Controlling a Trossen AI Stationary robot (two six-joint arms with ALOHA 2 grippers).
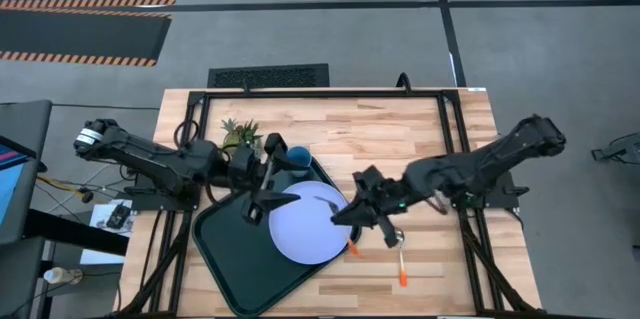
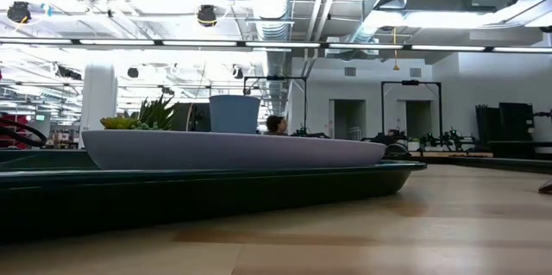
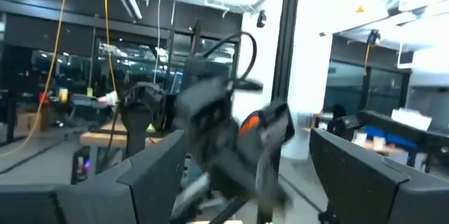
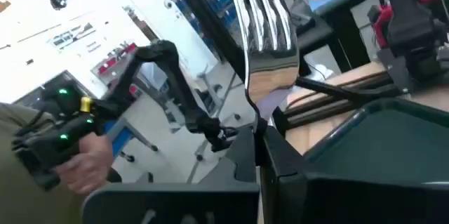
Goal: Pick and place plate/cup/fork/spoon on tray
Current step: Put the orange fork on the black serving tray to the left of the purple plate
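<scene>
The lavender plate [image 1: 305, 227] lies in the dark green tray [image 1: 232, 257]; both also show in the low view, the plate [image 2: 224, 149] and the tray [image 2: 259, 184]. The blue cup [image 1: 298, 157] stands at the tray's far corner, next to my left gripper. The spoon [image 1: 400, 259] lies flat on the table right of the tray. My right gripper [image 1: 345, 217] is over the plate's right edge, shut on the fork [image 4: 263, 20]. My left gripper [image 1: 262, 204] is open and empty over the tray, left of the plate. My right gripper pinches the fork between its two fingers [image 4: 280, 161] at the neck below the tines [image 4: 261, 108]. The tines stick out past the fingertips and the handle shows below them in the high view. The fingers reach from the table's right side, and the fork is lifted clear above the plate's edge.
A small green potted plant [image 1: 240, 135] stands on the table beyond the tray's far left corner. Bare wood lies right of the spoon and near the front edge. A black frame rail [image 1: 330, 92] runs along the table's far edge.
</scene>
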